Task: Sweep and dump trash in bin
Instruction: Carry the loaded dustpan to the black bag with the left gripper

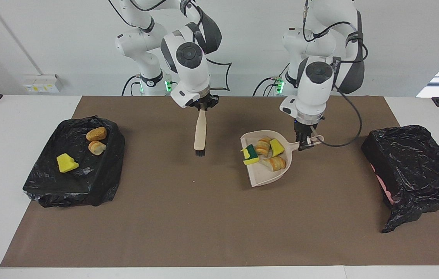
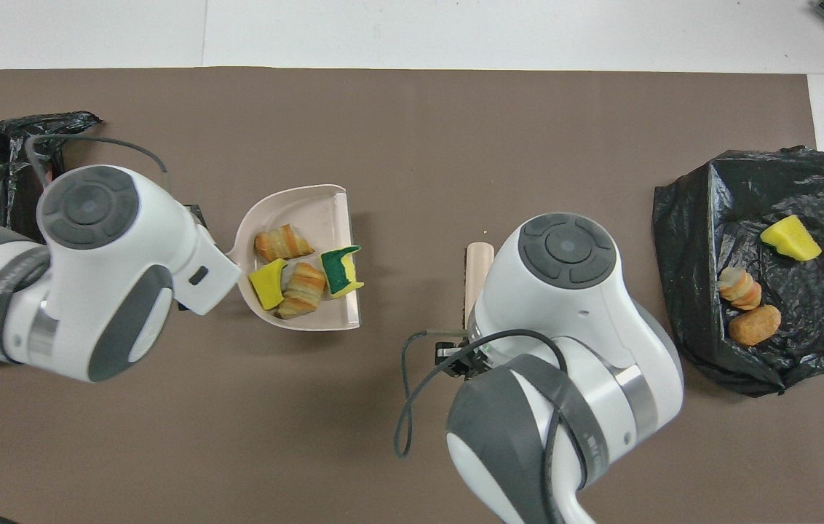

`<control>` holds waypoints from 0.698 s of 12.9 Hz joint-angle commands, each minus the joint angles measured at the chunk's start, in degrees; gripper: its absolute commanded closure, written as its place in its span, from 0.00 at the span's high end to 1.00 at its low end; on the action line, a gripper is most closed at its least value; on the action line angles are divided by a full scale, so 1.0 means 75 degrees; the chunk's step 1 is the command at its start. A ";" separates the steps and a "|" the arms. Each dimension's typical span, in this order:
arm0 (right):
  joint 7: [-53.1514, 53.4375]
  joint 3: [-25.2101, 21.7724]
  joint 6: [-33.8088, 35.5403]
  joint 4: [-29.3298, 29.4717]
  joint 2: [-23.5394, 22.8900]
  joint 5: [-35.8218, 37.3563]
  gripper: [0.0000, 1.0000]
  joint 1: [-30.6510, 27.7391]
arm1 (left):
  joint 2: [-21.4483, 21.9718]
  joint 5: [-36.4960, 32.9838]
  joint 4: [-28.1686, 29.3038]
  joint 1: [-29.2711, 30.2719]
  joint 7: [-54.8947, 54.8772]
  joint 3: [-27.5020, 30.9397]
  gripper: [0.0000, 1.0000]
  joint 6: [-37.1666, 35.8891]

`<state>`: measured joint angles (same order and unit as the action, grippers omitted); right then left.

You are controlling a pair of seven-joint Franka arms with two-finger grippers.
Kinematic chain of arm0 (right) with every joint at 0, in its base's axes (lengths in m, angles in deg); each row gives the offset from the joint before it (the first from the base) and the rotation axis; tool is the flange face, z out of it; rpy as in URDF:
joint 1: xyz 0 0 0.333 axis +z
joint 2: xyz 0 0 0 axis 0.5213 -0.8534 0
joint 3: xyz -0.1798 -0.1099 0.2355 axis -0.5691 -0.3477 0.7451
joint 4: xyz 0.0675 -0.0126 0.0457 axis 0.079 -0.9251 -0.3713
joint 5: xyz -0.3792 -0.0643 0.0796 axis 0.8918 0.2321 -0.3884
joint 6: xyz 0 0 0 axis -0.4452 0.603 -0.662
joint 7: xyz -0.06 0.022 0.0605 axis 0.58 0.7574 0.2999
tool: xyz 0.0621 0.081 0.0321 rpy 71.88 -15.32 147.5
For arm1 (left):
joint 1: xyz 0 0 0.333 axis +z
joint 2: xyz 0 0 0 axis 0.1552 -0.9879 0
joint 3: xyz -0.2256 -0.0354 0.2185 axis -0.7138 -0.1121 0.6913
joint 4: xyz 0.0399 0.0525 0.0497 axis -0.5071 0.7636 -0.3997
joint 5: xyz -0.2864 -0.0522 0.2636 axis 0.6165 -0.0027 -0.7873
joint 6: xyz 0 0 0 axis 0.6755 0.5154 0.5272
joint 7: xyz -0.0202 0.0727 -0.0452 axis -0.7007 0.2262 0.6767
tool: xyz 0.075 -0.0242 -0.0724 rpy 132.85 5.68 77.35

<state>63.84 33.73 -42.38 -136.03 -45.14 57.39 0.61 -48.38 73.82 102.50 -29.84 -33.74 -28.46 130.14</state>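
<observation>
My left gripper point(image 1: 305, 144) is shut on the handle of the beige dustpan point(image 1: 270, 176), mid-table. In the pan lie two sponge pieces point(image 1: 249, 154) point(image 2: 267, 284) and two bread-like lumps point(image 1: 275, 162) point(image 2: 282, 242). My right gripper point(image 1: 203, 105) is shut on the handle of the brush point(image 1: 200, 133), which is held about level, bristles down, beside the pan's open edge and apart from it. The black-lined bin point(image 1: 87, 186) at the right arm's end holds a yellow sponge piece point(image 1: 66, 162) and two bread-like lumps point(image 1: 96, 134). In the overhead view both grippers are hidden under the arms.
A second black-bagged bin point(image 1: 413, 170) stands at the left arm's end of the table, with pink showing at its lower edge. A brown mat point(image 1: 204, 224) covers the table's middle. Cables hang from both wrists.
</observation>
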 commanded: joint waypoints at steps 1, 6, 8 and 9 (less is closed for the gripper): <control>0.0372 0.0061 -0.0635 -0.0305 -0.0084 -0.0258 0.00 0.0624 | 0.0434 0.0450 -0.0112 0.1143 -0.1370 -0.0040 0.00 -0.0428; 0.0630 0.0061 -0.1117 -0.1392 -0.0135 -0.0247 0.00 0.1647 | 0.0306 0.1190 -0.0851 0.3688 -0.2683 -0.0005 0.00 -0.0605; 0.0630 0.0061 -0.1759 -0.2166 0.0159 -0.0247 0.00 0.1752 | 0.0119 0.1214 -0.1190 0.4647 -0.3433 -0.0005 0.00 -0.0512; 0.0665 0.0061 -0.2018 -0.2355 0.0160 -0.0247 0.00 0.1764 | -0.0126 0.1214 -0.1645 0.4954 -0.3936 -0.0005 0.00 -0.0581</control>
<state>68.18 34.28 -53.73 -148.53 -47.32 56.65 13.72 -46.01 81.65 96.13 3.25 -58.22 -27.65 127.13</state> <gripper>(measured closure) 0.744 0.683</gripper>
